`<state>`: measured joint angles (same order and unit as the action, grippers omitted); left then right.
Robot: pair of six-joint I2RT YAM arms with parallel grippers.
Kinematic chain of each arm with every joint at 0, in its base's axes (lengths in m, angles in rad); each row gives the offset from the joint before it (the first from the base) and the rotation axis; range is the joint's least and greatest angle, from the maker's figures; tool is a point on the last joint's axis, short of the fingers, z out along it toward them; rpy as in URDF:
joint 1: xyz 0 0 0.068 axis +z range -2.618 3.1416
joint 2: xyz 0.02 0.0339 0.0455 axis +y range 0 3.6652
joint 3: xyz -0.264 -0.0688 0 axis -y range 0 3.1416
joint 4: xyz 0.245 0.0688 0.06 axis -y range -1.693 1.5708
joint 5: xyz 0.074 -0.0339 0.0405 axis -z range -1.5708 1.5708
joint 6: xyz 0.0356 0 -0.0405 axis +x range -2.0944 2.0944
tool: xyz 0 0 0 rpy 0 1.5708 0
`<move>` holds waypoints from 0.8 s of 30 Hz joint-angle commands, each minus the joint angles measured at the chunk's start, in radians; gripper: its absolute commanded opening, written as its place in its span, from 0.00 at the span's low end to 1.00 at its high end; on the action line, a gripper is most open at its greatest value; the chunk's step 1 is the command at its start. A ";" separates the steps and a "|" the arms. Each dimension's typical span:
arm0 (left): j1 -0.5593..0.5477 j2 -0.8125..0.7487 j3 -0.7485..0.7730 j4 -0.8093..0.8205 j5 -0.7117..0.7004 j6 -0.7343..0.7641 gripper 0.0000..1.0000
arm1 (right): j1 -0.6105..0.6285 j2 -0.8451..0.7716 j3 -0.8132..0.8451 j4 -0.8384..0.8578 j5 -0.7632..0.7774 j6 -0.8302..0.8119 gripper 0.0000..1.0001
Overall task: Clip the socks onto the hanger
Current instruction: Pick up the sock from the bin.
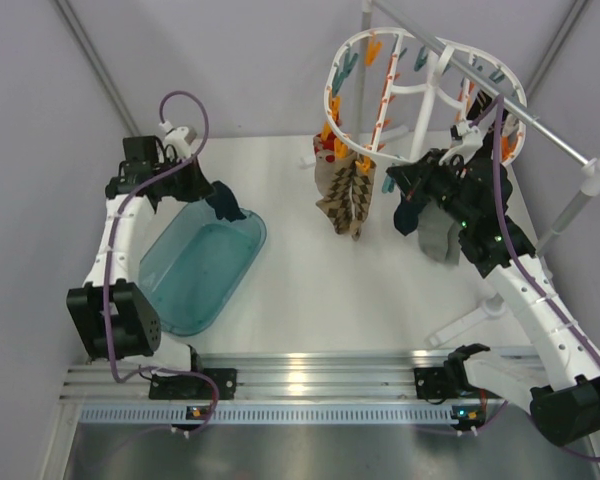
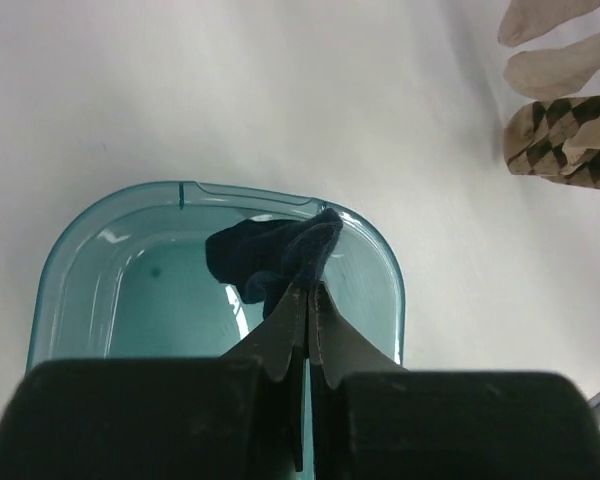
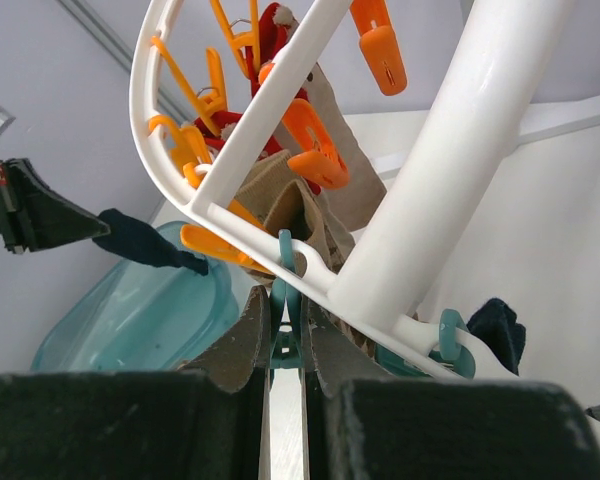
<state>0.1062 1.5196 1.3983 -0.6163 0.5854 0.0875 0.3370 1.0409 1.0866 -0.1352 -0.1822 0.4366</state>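
Observation:
My left gripper (image 1: 212, 197) is shut on a dark navy sock (image 1: 226, 206) and holds it over the far end of the teal tub (image 1: 255, 235). In the left wrist view the sock (image 2: 270, 255) bunches at my shut fingertips (image 2: 309, 290). The white hanger (image 1: 380, 40) hangs at the back right with orange and teal pegs. Brown zigzag socks (image 1: 348, 195) are clipped to its near left rim. My right gripper (image 1: 405, 195) is at the hanger's lower rim, shut on a teal peg (image 3: 285, 300). A grey sock (image 1: 440, 238) hangs beside it.
The tub (image 2: 240, 190) holds no other sock that I can see. A metal rod (image 1: 540, 125) carries the hanger, and its stand's legs (image 1: 470, 320) spread over the right of the table. Pale beige socks (image 2: 560, 65) show beside the zigzag pair (image 2: 565, 140).

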 commanded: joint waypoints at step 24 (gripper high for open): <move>0.036 -0.042 -0.015 0.029 -0.067 -0.383 0.00 | -0.006 -0.022 -0.017 0.002 -0.056 -0.015 0.00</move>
<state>0.1375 1.5398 1.3712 -0.6998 0.5251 -0.1787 0.3355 1.0340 1.0733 -0.1272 -0.1837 0.4362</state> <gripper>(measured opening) 0.012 0.061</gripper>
